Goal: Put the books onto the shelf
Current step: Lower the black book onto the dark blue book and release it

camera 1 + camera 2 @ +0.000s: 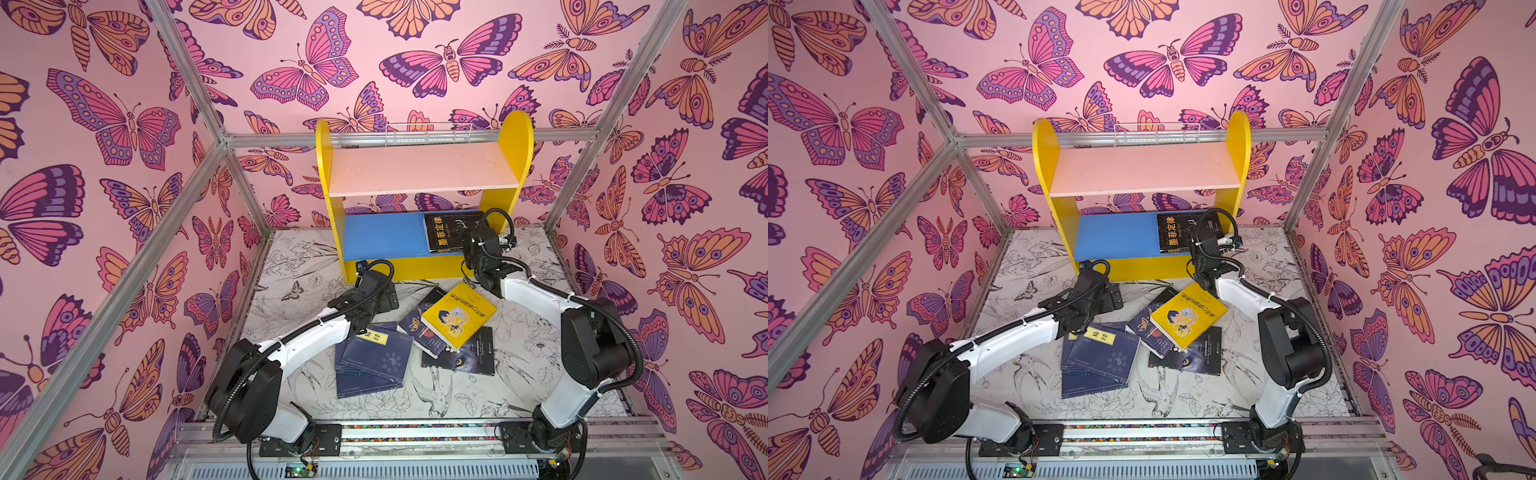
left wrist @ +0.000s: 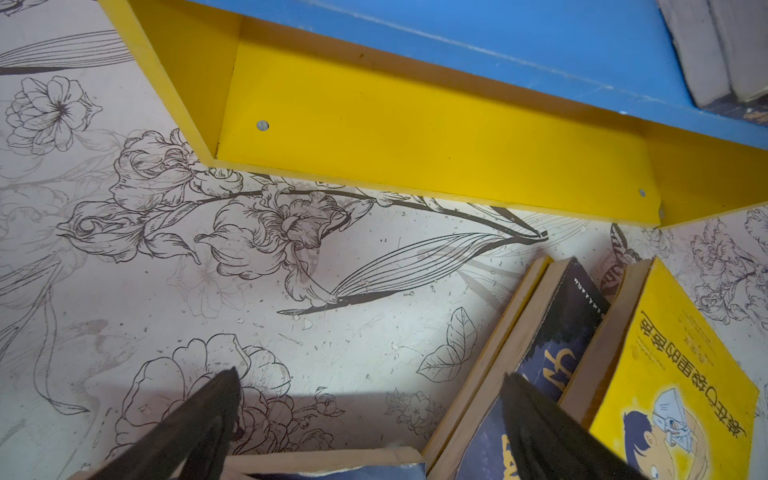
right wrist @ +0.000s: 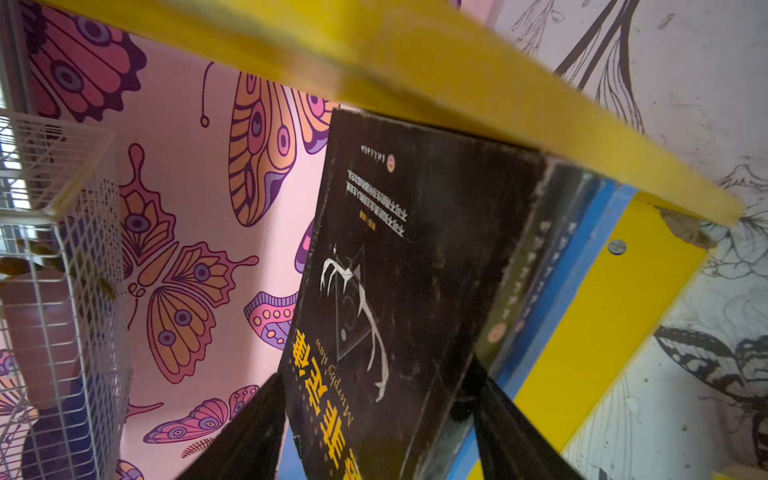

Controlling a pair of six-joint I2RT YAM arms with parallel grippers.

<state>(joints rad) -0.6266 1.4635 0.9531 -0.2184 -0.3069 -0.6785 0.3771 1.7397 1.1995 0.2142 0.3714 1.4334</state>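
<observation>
Top views.
Ana: Where are the books?
Ben: Both top views show a stack of two books on the shelf (image 1: 516, 137), a black one on top, at the right end of its blue lower board (image 1: 382, 235). The others lie on the table (image 1: 291, 266) in front. A yellow cartoon book (image 1: 459, 316) lies atop a dark-blue book (image 1: 415, 322), with a navy stack (image 1: 374, 361) to their left.

Left wrist.
Ana: And the left gripper (image 2: 370, 407)?
Ben: Its fingers are spread wide with nothing in them. It hangs above the table, one finger over the dark-blue book (image 2: 557, 332), near the shelf's yellow base strip (image 2: 415, 133).

Right wrist.
Ana: And the right gripper (image 3: 374, 370)?
Ben: Its jaws are apart, one on each side of the black book's near end. That book lies flat atop the other one on the blue lower board, beside the shelf's yellow side. I cannot tell whether a pad touches it.
</observation>
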